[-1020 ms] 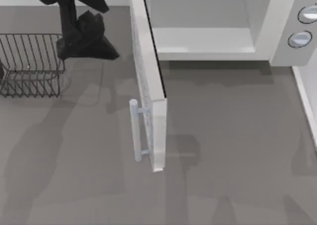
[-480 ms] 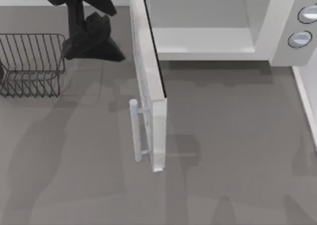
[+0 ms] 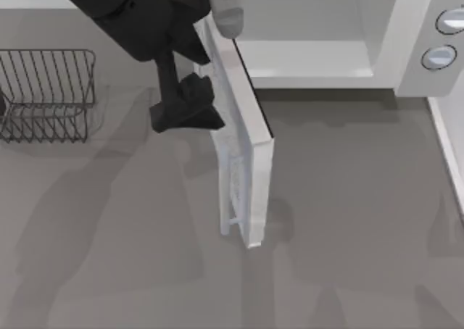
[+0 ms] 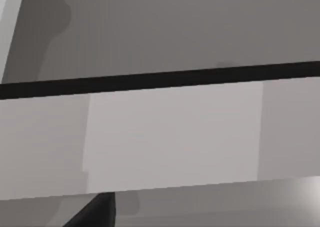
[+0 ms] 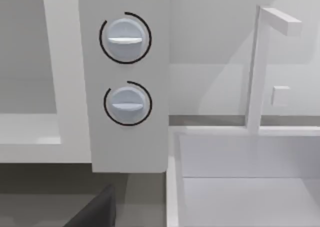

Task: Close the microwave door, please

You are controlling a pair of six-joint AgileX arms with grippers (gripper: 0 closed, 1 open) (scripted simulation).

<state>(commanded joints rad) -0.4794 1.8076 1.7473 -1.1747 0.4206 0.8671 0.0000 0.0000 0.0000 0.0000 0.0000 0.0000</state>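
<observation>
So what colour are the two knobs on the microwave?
Pale grey knobs ringed in black, clearest in the right wrist view.

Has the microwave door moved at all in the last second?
Yes. The microwave door has swung slightly toward the microwave opening, with the left gripper against its outer face.

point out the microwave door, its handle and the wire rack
microwave door (image 3: pixel 246 137): top view, on its upper edge, midway along the panel.
handle (image 3: pixel 230 198): top view, on the pale vertical bar, on the door's left face.
wire rack (image 3: pixel 45 93): top view, on its dark wires at the table's left.
</observation>
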